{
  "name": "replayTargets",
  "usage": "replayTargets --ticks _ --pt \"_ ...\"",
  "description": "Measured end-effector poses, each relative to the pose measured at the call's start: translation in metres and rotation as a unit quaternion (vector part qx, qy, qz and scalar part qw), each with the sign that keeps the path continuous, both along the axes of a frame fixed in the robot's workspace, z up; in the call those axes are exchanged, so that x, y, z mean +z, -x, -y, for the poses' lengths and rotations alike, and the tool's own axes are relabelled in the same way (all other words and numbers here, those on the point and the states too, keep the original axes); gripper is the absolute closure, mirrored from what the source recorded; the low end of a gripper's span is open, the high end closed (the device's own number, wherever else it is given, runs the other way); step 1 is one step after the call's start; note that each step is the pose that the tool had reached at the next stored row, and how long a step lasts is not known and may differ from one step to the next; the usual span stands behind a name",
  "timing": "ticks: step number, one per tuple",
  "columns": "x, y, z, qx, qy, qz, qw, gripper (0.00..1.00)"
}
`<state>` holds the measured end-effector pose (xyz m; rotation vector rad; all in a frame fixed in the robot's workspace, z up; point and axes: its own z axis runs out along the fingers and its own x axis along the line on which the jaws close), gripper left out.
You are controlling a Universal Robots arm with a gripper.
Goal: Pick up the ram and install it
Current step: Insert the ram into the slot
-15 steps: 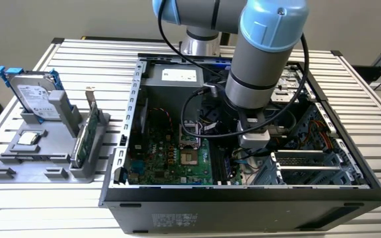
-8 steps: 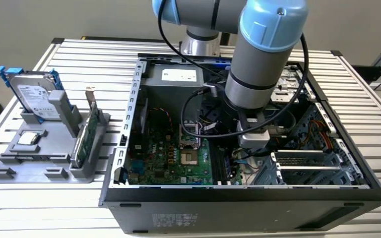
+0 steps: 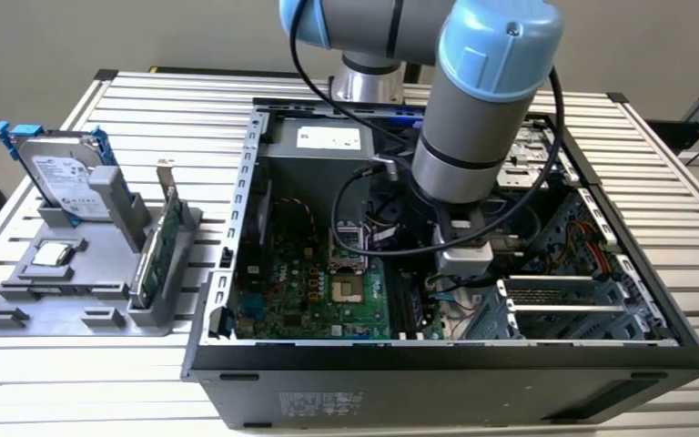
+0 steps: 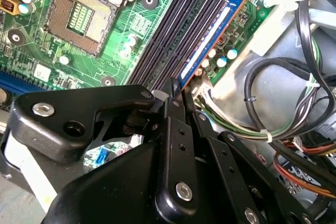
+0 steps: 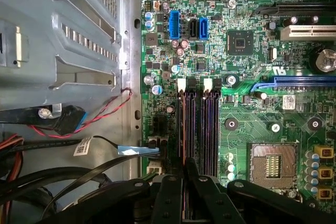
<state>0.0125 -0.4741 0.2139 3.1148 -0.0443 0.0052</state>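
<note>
Gripper (image 4: pixel 176 95) pinched tight on the ram (image 4: pixel 206 45), stick sitting edge-on in the outermost motherboard (image 4: pixel 131 24) slot by the cables. Exterior view instead: open case (image 3: pixel 447 350) on the tabletop (image 3: pixel 690 209), hard drive (image 3: pixel 65 177) parked near its left edge.

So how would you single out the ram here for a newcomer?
Look inside the open computer case, at the green motherboard and its row of dark memory slots. The ram stands on edge in the slot nearest the board's edge, ahead of the gripper. Its blue strip sets it apart from the empty slots alongside.
</note>
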Motion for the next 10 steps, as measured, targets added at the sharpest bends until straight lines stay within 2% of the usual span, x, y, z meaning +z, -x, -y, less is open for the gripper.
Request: replayTargets --ticks 10 --pt "-0.002 0.0 0.0 0.0 -0.0015 0.0 1.0 1.0"
